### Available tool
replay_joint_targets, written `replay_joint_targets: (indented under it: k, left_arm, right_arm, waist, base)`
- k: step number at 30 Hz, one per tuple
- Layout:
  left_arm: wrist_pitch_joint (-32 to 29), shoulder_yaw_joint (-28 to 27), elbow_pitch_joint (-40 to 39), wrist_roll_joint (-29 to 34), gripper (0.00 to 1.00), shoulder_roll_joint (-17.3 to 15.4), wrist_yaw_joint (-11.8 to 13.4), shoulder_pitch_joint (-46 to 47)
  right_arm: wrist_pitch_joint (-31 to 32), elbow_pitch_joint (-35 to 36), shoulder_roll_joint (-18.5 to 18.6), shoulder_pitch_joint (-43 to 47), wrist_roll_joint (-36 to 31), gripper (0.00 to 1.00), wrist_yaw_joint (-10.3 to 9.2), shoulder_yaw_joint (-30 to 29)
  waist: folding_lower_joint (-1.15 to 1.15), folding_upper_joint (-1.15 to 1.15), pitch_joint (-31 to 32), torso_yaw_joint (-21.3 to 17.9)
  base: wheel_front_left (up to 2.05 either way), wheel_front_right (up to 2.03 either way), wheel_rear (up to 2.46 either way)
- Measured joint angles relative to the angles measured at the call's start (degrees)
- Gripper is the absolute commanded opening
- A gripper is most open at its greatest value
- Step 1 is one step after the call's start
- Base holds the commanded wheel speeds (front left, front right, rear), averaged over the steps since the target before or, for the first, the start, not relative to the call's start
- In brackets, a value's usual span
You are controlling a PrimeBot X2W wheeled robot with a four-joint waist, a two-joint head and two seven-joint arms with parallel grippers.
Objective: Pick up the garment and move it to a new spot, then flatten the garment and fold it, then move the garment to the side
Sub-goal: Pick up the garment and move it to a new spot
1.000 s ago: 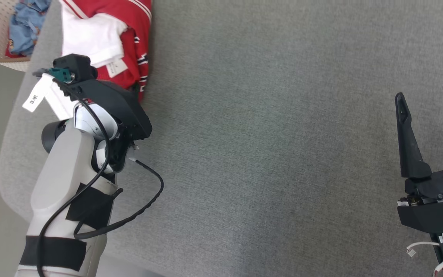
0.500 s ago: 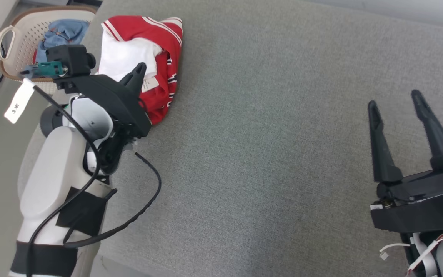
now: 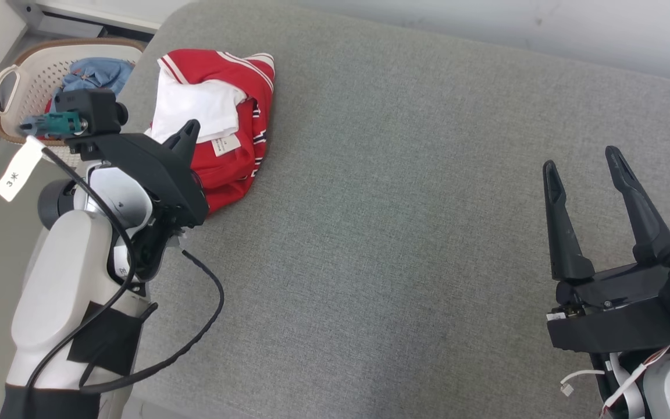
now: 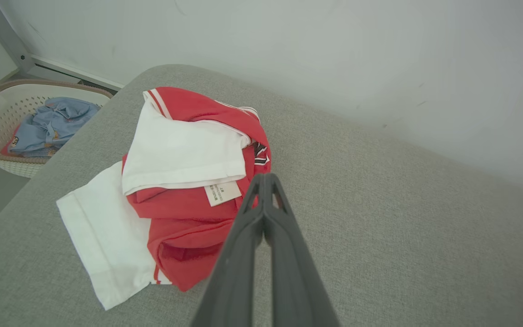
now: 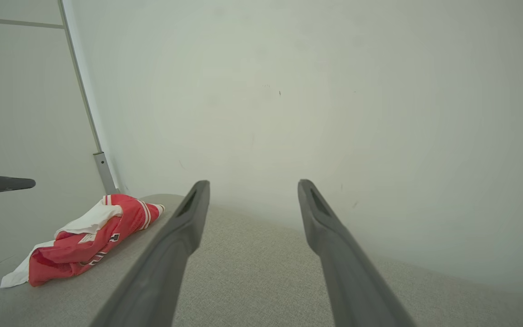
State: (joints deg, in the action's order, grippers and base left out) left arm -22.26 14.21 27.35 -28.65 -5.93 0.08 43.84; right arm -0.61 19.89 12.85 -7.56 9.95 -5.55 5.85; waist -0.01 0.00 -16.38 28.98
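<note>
The garment (image 3: pixel 230 145) is a crumpled red and white shirt with a small label, lying near the far left corner of the grey padded surface (image 3: pixel 399 233). The left wrist view has it (image 4: pixel 189 190) just ahead of the fingers, and the right wrist view has it (image 5: pixel 84 240) far off to the left. My left gripper (image 3: pixel 188 129) is shut and empty, its tip (image 4: pixel 265 179) hovering over the shirt's near edge. My right gripper (image 3: pixel 582 160) stands open and empty at the right (image 5: pixel 252 188), well away from the shirt.
A beige laundry basket (image 3: pixel 12 81) holding blue clothing (image 3: pixel 93 73) stands on the floor left of the surface's far corner. A pale wall (image 3: pixel 486 23) runs behind the surface. A black cable (image 3: pixel 207 314) loops off my left forearm. Bare grey fabric spreads between the two grippers.
The head camera has tilted up, bringing the whole shirt, the basket and the wall into view. My left gripper's fingertip now shows above the shirt. Both grippers keep their states.
</note>
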Motion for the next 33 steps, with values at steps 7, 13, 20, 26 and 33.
replay_joint_targets:
  k: [7,13,20,26,33]
  left_arm:
    - [2.2,0.6,-2.2,3.3,1.0,-1.7,1.1,-0.8]
    - [9.6,1.6,-6.5,7.0,1.0,-3.9,0.4,-2.8]
    - [20.3,3.4,-14.8,10.0,1.0,-5.6,-0.6,-14.8]
    - [26.8,2.6,-21.1,11.9,1.0,-7.4,2.4,-27.1]
    - [31.8,1.0,-27.2,12.7,1.0,-9.7,3.5,-37.0]
  right_arm:
    - [-1.0,-1.8,-0.4,0.0,0.1,1.0,0.02,0.7]
    - [-2.0,-3.6,-1.4,0.0,0.6,1.0,0.43,1.9]
    - [-3.0,-5.9,-2.4,-0.1,0.7,1.0,0.59,2.6]
    - [-4.2,-7.4,-2.5,2.1,0.7,1.0,0.02,0.0]
    - [-5.5,-8.6,-4.4,5.2,0.9,1.0,-0.58,-1.9]
  waist:
    - [0.0,0.0,1.7,-0.3]
    - [0.0,0.0,3.7,-1.0]
    - [0.0,0.0,6.5,-2.5]
    - [0.0,0.0,8.7,-5.4]
    - [0.0,0.0,10.6,-10.3]
  base:
    - [0.0,0.0,0.0]
    - [0.0,0.0,0.0]
    - [0.0,0.0,0.0]
    - [0.0,0.0,0.0]
    - [0.0,0.0,0.0]
